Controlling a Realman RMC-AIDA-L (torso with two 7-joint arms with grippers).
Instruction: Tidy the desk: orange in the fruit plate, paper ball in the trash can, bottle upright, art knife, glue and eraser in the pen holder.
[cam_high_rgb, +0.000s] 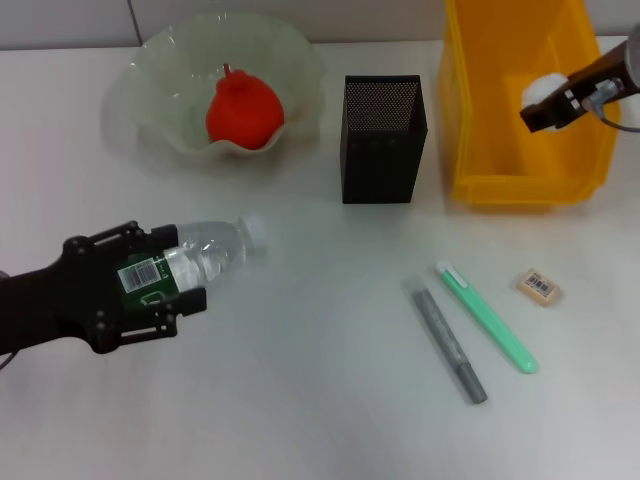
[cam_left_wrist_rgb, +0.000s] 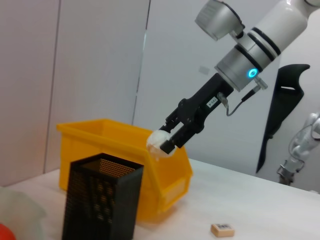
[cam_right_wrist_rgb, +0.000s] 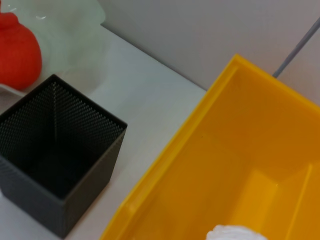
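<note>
While the left hand (cam_high_rgb: 150, 275) grips the bottle (cam_high_rgb: 195, 258) lying sideways, the right hand (cam_left_wrist_rgb: 167, 142) pinches the paper ball (cam_left_wrist_rgb: 159, 141) over the trash can (cam_high_rgb: 480, 150).

Shiny see-through plastic on the bottle (cam_high_rgb: 205, 255). Smooth, bright plastic on the trash can (cam_high_rgb: 480, 120). Black wire mesh, dull, on the pen holder (cam_high_rgb: 384, 140). Wavy, cloudy glass on the fruit plate (cam_high_rgb: 160, 80). Crumpled white paper on the paper ball (cam_left_wrist_rgb: 159, 141).

Bare desk (cam_high_rgb: 330, 400) lay beyond the left gripper's fingers (cam_high_rgb: 190, 300); the pen holder (cam_high_rgb: 383, 140) stood farther ahead beside the trash can (cam_high_rgb: 530, 160).
</note>
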